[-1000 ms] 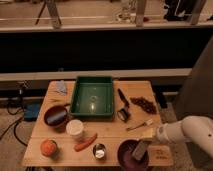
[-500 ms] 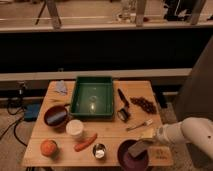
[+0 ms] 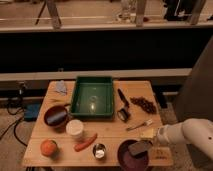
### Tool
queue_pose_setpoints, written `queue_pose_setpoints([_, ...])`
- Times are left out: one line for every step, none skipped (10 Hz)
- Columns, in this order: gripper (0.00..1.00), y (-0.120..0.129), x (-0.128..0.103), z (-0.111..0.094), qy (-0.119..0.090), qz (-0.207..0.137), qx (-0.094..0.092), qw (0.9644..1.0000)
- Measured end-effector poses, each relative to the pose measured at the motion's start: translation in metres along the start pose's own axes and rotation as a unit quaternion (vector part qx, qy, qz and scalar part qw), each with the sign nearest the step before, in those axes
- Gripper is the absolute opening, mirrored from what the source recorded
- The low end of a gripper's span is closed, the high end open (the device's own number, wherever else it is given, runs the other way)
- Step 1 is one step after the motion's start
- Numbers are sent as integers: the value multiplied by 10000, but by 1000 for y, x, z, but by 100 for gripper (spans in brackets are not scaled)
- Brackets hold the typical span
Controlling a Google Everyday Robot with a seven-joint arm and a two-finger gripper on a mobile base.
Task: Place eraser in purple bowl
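Note:
The purple bowl (image 3: 129, 159) sits at the table's front edge, right of centre. The eraser (image 3: 139, 148), a dark grey-brown block, lies tilted over the bowl's right half. My gripper (image 3: 152, 146) reaches in from the right at the end of the white arm (image 3: 185, 134). It is right against the eraser's right end, at the bowl's right rim. I cannot tell whether the eraser rests in the bowl or hangs from the gripper.
A green tray (image 3: 92, 96) is at the back centre, with a black-handled tool (image 3: 123, 104) and a dark cluster (image 3: 144, 104) to its right. A dark red bowl (image 3: 56, 116), white cup (image 3: 75, 129), carrot (image 3: 85, 142), orange (image 3: 48, 147) and metal cup (image 3: 99, 150) are front left.

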State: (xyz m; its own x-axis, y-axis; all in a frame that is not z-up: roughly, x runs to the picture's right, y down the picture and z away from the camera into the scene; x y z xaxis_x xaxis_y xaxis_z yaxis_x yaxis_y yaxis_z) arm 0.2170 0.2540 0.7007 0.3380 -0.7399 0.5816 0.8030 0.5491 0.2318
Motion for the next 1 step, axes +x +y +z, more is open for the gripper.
queue_pose_setpoints([66, 0, 0, 0, 11, 3, -5, 10000])
